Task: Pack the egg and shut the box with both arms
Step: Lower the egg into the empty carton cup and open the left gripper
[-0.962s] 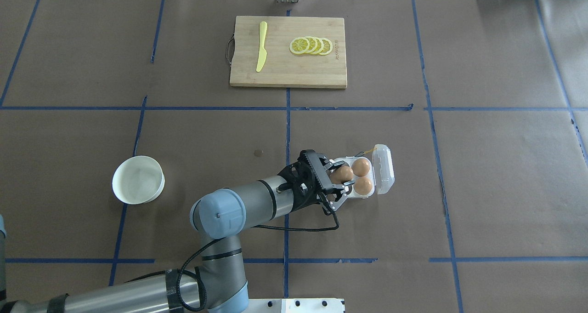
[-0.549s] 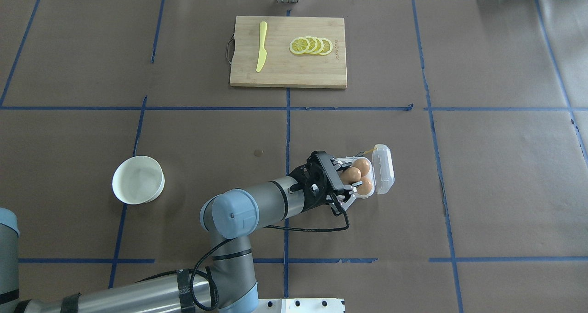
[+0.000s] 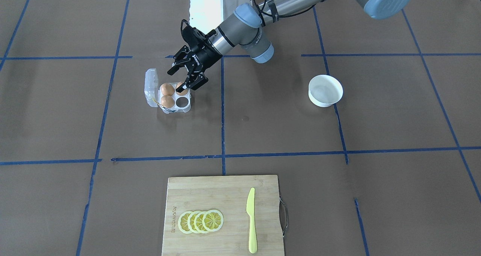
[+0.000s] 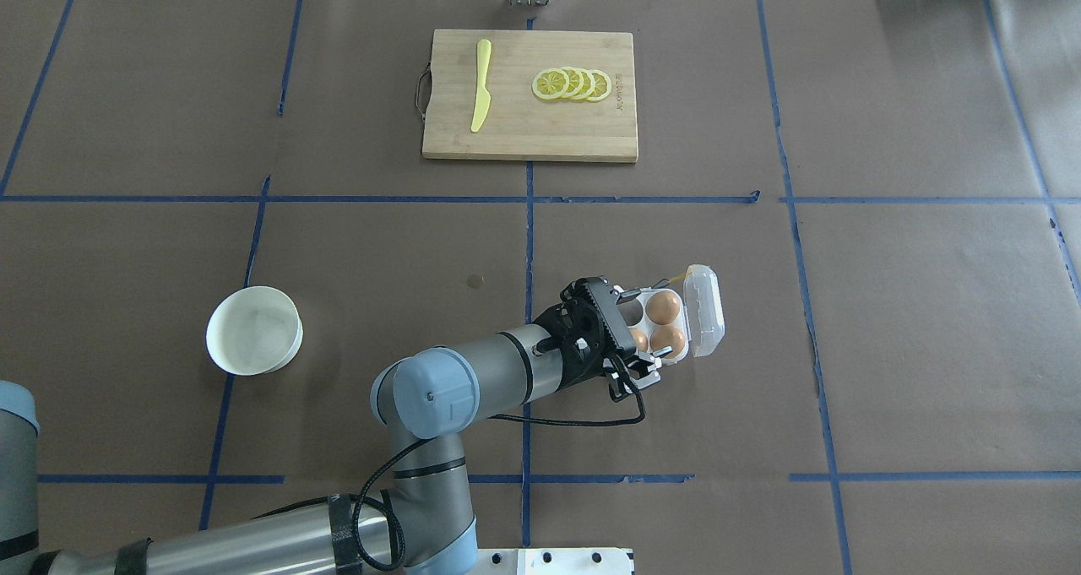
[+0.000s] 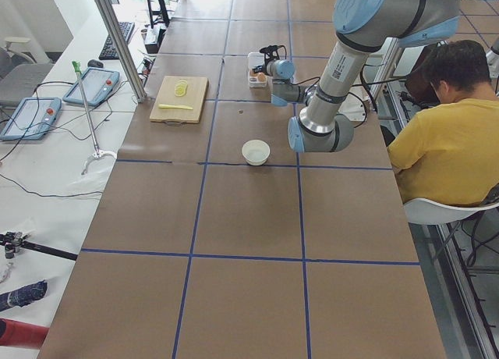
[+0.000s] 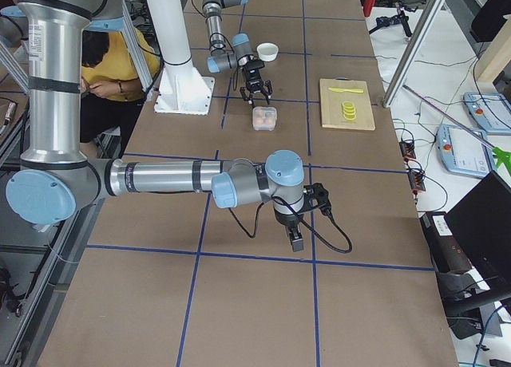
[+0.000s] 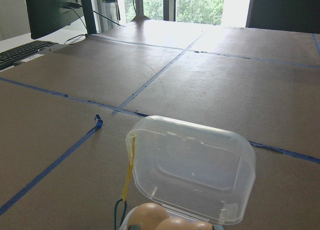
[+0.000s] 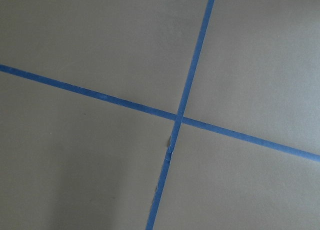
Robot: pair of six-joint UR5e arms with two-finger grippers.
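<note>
The clear box (image 4: 706,310) stands open on the table, its lid (image 3: 151,86) upright on the side away from my left arm. Two tan eggs (image 4: 665,306) (image 4: 670,341) sit in the cups by the lid. My left gripper (image 4: 632,332) hangs over the near cup on the arm's side, opening over a third egg (image 3: 181,87) that is low in that cup. The cup beside it (image 3: 182,102) is empty. The left wrist view shows the lid (image 7: 192,165) and egg tops (image 7: 150,217). My right gripper (image 6: 295,240) shows only in the exterior right view, well above bare table; I cannot tell its state.
A white bowl (image 4: 253,328) stands to the left of my left arm. A wooden cutting board (image 4: 524,136) at the far side carries a yellow knife (image 4: 480,85) and lemon slices (image 4: 572,84). Blue tape lines cross the brown table cover.
My left gripper moved the egg a little over the box, then opened wider and let it go into the near cup. The egg now sits low in that cup, mostly hidden by the gripper.
</note>
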